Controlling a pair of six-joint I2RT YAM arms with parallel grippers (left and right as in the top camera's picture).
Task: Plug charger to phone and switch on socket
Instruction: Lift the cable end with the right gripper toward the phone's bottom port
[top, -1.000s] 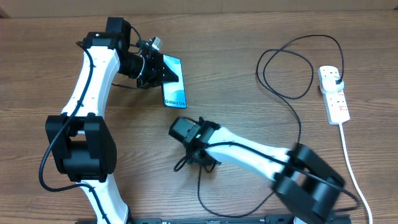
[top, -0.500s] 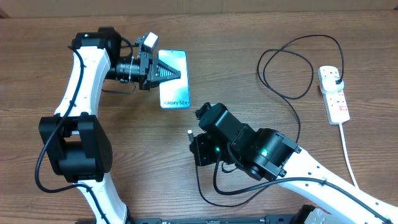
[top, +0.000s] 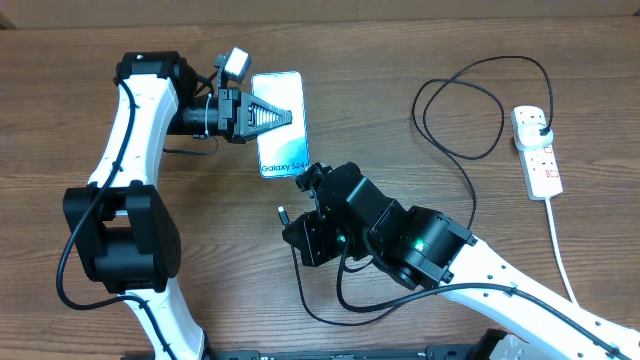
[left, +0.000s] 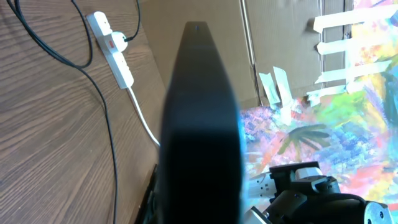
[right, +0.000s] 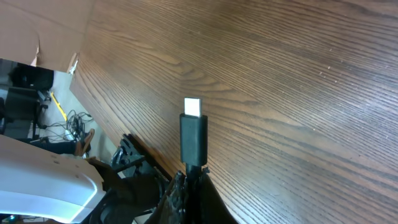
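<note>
Two grips are set: the left gripper (top: 266, 117) clamps the rigid, slick-glassed phone (top: 285, 150) at a long edge, over the far-left area of the table (top: 400, 60); the right gripper (right: 189, 180) pinches the limp, light charger (right: 193, 134) just behind its stiff connector, judged the best hold

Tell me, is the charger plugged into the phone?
Out. The charger tip sticks up bare from the right end effector, apart from the phone.

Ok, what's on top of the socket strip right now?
The charger's plug sits in the socket's far outlet; the nearer outlet is bare. The plug hides its outlet holes, and switch positions are too small to tell.
</note>
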